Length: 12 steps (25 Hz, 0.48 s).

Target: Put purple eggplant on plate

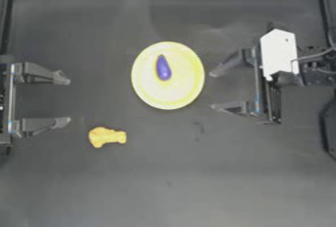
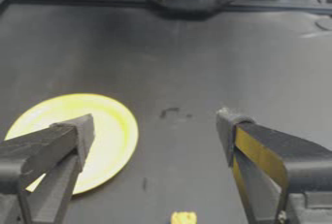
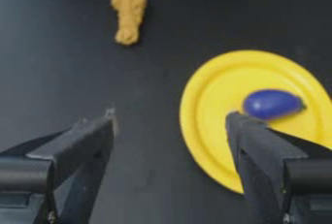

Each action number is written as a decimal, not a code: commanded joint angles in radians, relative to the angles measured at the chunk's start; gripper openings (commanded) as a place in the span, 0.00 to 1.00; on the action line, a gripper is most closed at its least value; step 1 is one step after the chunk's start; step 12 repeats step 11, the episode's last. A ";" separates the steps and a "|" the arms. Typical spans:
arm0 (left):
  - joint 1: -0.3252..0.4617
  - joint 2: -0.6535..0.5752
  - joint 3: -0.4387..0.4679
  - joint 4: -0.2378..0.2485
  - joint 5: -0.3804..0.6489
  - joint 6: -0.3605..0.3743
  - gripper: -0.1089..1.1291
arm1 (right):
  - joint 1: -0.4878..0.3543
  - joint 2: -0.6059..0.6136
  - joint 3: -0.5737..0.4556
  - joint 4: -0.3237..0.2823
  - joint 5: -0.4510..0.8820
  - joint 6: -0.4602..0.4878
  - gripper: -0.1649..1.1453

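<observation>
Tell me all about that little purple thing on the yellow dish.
The purple eggplant is a small, glossy blue-purple toy, teardrop-shaped, plastic-looking, with a tiny dark stem end. It lies on its side on the plate, a little off the plate's middle, well inside the rim. Only the plate touches it. The right hand is open beside the plate, not touching it; the left hand is open, far off.

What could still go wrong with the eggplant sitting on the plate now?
The purple eggplant lies loose on the plate, off-centre, so a nudge might roll it off. The open right pincer sits just beside the rim; pull straight back. The left pincer is open, far away.
</observation>
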 commanded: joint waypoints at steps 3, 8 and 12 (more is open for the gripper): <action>0.002 0.011 -0.015 0.000 -0.003 0.002 0.92 | 0.021 -0.078 0.057 0.048 -0.063 0.000 0.87; 0.002 0.011 -0.014 0.000 -0.003 0.002 0.92 | 0.040 -0.138 0.114 0.071 -0.107 0.000 0.87; 0.002 0.011 -0.015 -0.002 -0.003 0.002 0.92 | 0.054 -0.173 0.144 0.077 -0.143 0.000 0.87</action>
